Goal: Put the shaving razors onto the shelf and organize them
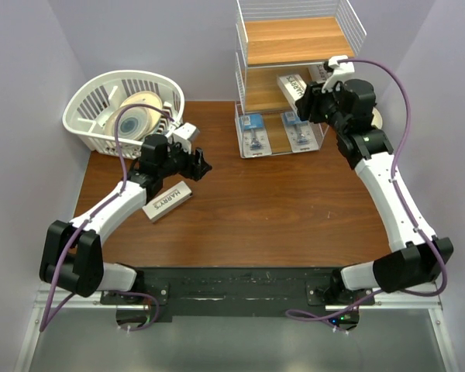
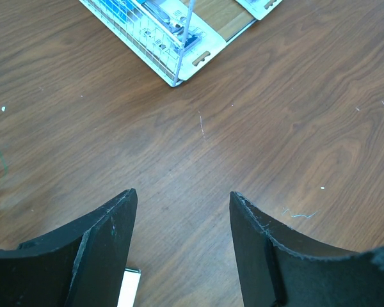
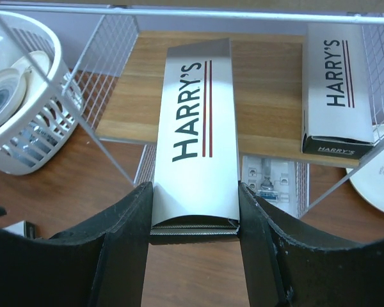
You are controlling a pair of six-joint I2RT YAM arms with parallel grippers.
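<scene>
Most of the job looks done: the left blister pack (image 1: pixel 252 132) and the right blister pack (image 1: pixel 298 133) lie side by side on the bottom tier of the shelf (image 1: pixel 294 39), and a first box (image 3: pixel 336 89) rests on the middle tier. The right claw (image 3: pixel 193 188) pinches a second box (image 3: pixel 195 121) by its near end, pointing it over that same tier beside the first; whether it touches the wood I cannot tell. What is left, I judge, is to set it down and fetch the last box (image 1: pixel 168 201), lying on the table (image 1: pixel 279 209) near the left claw (image 2: pixel 182 198), which is spread and empty
</scene>
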